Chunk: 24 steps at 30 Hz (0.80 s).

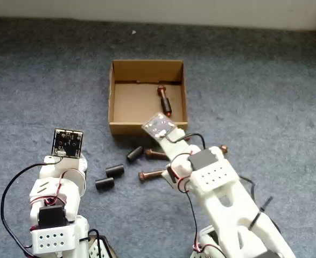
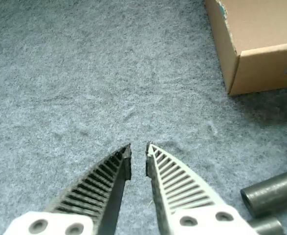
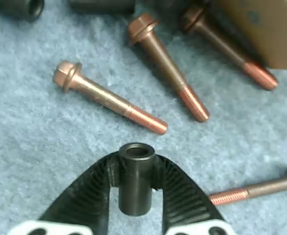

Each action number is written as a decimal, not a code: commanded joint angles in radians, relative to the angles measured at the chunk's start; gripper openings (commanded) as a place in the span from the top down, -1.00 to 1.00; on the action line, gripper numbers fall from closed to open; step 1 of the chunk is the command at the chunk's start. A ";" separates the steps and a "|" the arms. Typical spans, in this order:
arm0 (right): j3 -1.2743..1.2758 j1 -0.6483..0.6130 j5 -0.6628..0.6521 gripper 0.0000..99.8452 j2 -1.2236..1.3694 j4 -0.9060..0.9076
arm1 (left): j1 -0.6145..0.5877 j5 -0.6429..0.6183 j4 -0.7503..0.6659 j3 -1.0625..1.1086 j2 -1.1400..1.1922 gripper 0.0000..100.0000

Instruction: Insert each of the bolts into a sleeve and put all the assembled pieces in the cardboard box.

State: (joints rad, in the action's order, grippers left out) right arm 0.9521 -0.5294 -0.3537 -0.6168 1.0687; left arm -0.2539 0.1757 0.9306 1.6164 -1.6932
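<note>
My right gripper is shut on a dark sleeve, held upright just above the carpet. Close in front of it lie three copper bolts, and a fourth bolt lies off to one side. The cardboard box holds one bolt with a sleeve on it. Three loose sleeves lie in front of the box. My left gripper hangs over bare carpet with only a narrow gap between its tips and nothing in it. Two of the sleeves lie beside it.
The floor is grey carpet with free room to the left, right and behind the box. A corner of the box lies ahead of the left gripper. Cables trail from both arms near the front.
</note>
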 commanded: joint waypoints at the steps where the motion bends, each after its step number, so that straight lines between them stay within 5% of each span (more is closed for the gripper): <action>1: -0.027 0.039 0.066 0.99 -0.240 0.077 | -0.007 0.008 -0.020 -0.005 -0.008 0.82; 17: 0.145 0.275 0.219 0.99 -0.707 0.145 | 0.084 0.008 -0.018 -0.065 -0.008 0.82; 24: 0.222 0.384 0.377 0.99 -0.716 0.015 | 0.254 0.008 0.011 -0.193 0.002 0.82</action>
State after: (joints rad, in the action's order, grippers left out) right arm 1.1684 -0.1918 -0.0468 -1.3149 1.1531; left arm -0.1020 0.1757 0.9306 1.5198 -1.6932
